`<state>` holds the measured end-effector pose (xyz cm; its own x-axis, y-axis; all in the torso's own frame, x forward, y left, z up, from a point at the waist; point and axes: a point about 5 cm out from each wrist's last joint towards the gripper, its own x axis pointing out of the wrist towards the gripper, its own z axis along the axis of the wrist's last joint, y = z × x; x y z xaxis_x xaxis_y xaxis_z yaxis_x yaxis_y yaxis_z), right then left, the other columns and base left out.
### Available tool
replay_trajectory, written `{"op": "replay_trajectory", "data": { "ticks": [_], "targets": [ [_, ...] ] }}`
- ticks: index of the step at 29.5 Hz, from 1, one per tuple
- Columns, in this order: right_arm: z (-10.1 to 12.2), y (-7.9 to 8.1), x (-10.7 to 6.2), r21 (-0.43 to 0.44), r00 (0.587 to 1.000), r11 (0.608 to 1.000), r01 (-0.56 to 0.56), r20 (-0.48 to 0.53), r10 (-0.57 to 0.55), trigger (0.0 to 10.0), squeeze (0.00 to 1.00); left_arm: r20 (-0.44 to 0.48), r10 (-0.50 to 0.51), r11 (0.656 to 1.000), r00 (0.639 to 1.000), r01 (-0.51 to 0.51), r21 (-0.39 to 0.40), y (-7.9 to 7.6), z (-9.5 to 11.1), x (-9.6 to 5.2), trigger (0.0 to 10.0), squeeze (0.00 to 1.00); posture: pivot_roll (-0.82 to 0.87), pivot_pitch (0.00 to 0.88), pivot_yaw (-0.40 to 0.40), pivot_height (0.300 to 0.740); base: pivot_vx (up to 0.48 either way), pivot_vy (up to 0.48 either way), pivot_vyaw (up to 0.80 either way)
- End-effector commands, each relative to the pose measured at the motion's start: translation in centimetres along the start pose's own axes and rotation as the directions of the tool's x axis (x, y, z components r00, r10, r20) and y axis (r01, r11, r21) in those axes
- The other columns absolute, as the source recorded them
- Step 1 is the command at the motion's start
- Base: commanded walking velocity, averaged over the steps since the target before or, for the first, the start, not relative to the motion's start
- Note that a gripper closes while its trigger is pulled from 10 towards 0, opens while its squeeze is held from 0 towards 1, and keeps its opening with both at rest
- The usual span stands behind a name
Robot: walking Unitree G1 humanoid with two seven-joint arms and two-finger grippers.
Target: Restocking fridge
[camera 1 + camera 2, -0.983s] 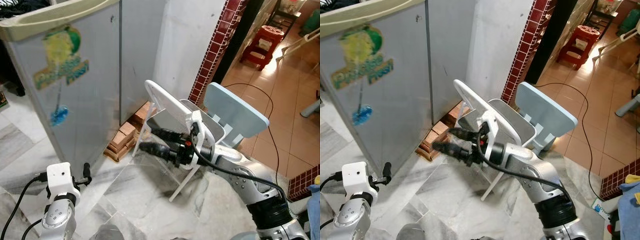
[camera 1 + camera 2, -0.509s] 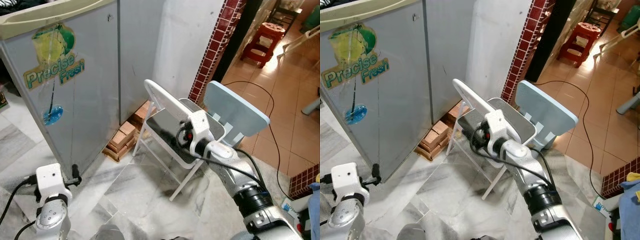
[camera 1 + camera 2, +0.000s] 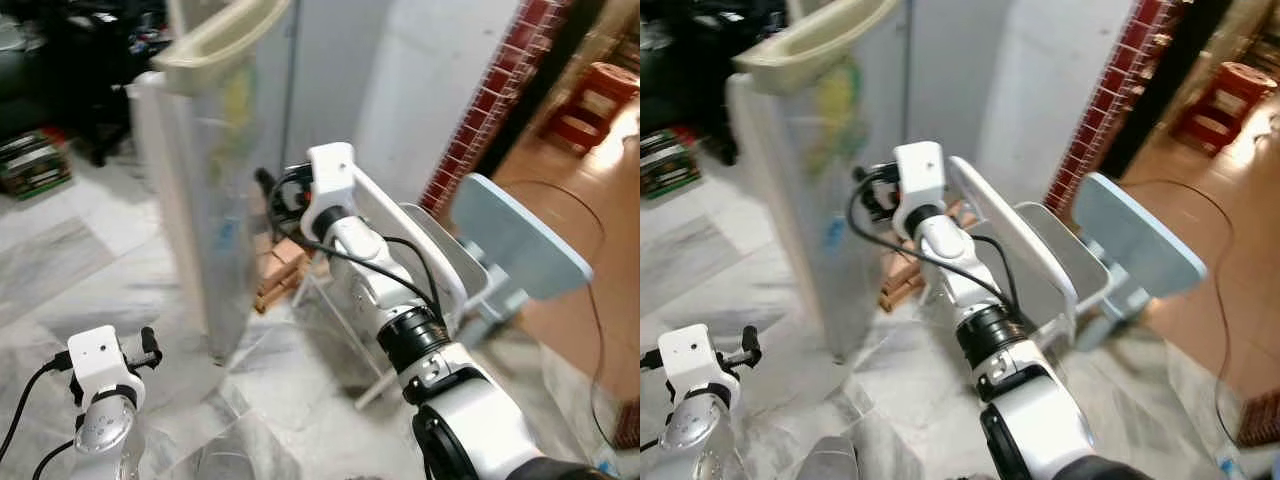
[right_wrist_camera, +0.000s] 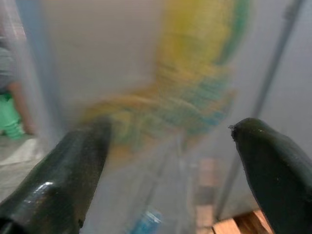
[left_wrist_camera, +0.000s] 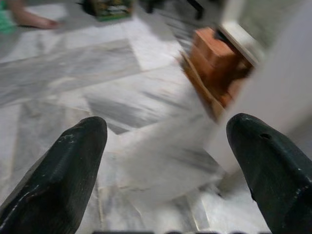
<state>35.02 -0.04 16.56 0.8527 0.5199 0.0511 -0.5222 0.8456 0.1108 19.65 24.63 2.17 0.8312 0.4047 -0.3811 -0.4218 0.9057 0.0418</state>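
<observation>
1. Right hand (image 4: 161, 161), fingers spread open and holding nothing, reaches toward the grey fridge (image 3: 215, 200) door, close to its yellow-green sticker (image 4: 195, 92).
2. Left hand (image 5: 170, 165), also open and empty, hangs low over the marble floor (image 5: 73, 83).
3. A folding chair (image 3: 420, 240) stands just beside the fridge.

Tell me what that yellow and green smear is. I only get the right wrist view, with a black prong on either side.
Observer: It's a sticker on a grey fridge. The right tool hovers close to that face, fingers open.
Operator: Anything beside the fridge?
Observer: A white folding chair stands behind that arm, with a pale blue chair beyond it.
Operator: And the other arm?
Observer: The left tool is low over the marble floor, open, holding nothing.
</observation>
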Motion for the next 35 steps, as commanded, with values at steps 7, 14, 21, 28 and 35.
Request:
{"op": "replay_trajectory", "data": {
  "ticks": [7, 14, 21, 28, 35],
  "targets": [
    [1.5, 5.0, 0.6, 0.053, 0.968, 0.970, -0.235, 0.101, 0.229, 10.0, 0.00, 0.004, -0.017, 1.000, 1.000, 0.017, -0.024, -0.6, 0.0, 0.2, 10.0, 0.00, 0.20, 0.000, -0.102, 0.740, 0.480, 0.000, 0.78],
    [1.4, 6.2, 0.3, 0.052, 0.943, 0.946, -0.319, 0.122, 0.311, 10.0, 0.00, 0.008, -0.028, 0.999, 1.000, 0.028, -0.024, -0.7, 0.1, 0.5, 10.0, 0.00, 0.19, 0.000, -0.098, 0.740, 0.480, 0.000, 0.61],
    [1.2, 6.6, 0.2, 0.052, 0.933, 0.936, -0.347, 0.116, 0.340, 10.0, 0.00, 0.010, -0.031, 0.999, 0.999, 0.031, -0.020, -0.8, 0.2, 0.6, 10.0, 0.00, 0.19, 0.000, -0.098, 0.740, 0.480, 0.000, 0.06],
    [1.4, 7.7, -0.2, 0.060, 0.880, 0.883, -0.465, 0.142, 0.454, 10.0, 0.00, 0.020, -0.021, 1.000, 1.000, 0.022, -0.017, -0.7, 0.2, 0.5, 10.0, 0.00, 0.21, 0.000, -0.107, 0.740, 0.343, 0.000, 0.00],
    [1.5, 9.3, -1.4, 0.047, 0.764, 0.768, -0.638, 0.160, 0.625, 10.0, 0.00, 0.002, -0.013, 1.000, 1.000, 0.013, -0.020, -0.6, -0.1, 0.4, 10.0, 0.00, 0.22, 0.000, -0.112, 0.740, 0.000, 0.000, 0.46]
  ]
}}
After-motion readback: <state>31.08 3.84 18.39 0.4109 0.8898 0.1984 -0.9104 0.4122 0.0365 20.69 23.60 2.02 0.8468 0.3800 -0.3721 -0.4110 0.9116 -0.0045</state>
